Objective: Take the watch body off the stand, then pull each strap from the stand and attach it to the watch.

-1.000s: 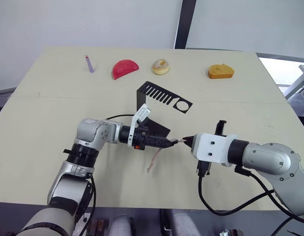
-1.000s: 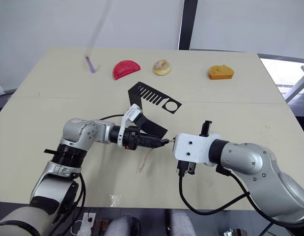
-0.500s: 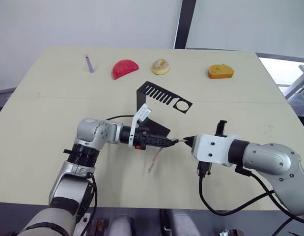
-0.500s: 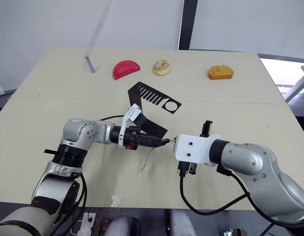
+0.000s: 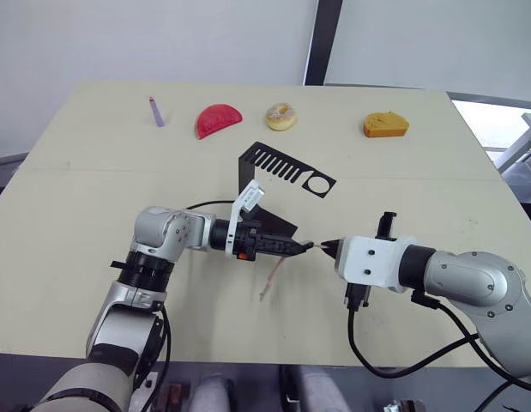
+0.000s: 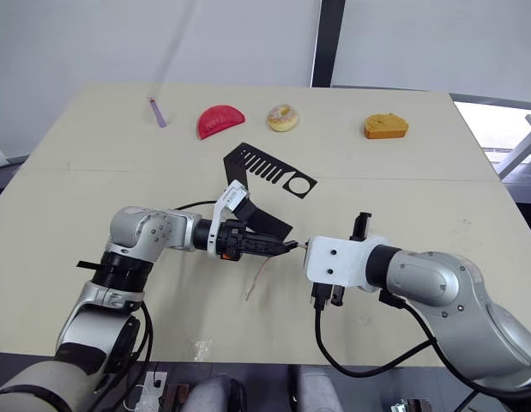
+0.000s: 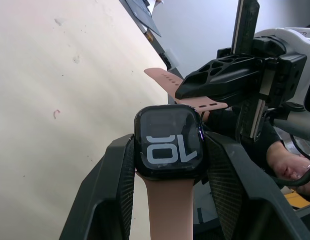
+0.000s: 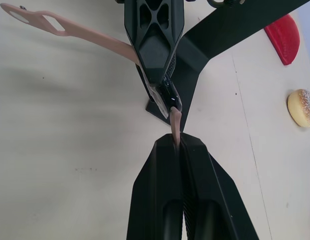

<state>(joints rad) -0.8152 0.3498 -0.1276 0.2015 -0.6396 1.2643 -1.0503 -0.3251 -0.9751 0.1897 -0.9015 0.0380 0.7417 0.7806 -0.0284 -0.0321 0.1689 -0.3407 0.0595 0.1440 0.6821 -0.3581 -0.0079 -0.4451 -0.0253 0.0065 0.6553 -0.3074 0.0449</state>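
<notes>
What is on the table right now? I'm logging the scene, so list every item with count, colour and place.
watch body: 1, black, between the left gripper's fingers
straps: 2, pink-beige; one hanging from the watch, one pinched by the right gripper at the watch
stand: 1, black, table centre
stick: 1, purple, far left
red slice: 1, far side
doughnut: 1, pale, far middle
orange piece: 1, far right
table: 1, beige
left gripper: shut on the watch
right gripper: shut on a strap

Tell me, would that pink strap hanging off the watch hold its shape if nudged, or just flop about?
Probably hold its shape. The attached strap stands out nearly straight from the watch body instead of drooping. The second strap, pinched in the right gripper, curves, though, so that one seems soft and light.
</notes>
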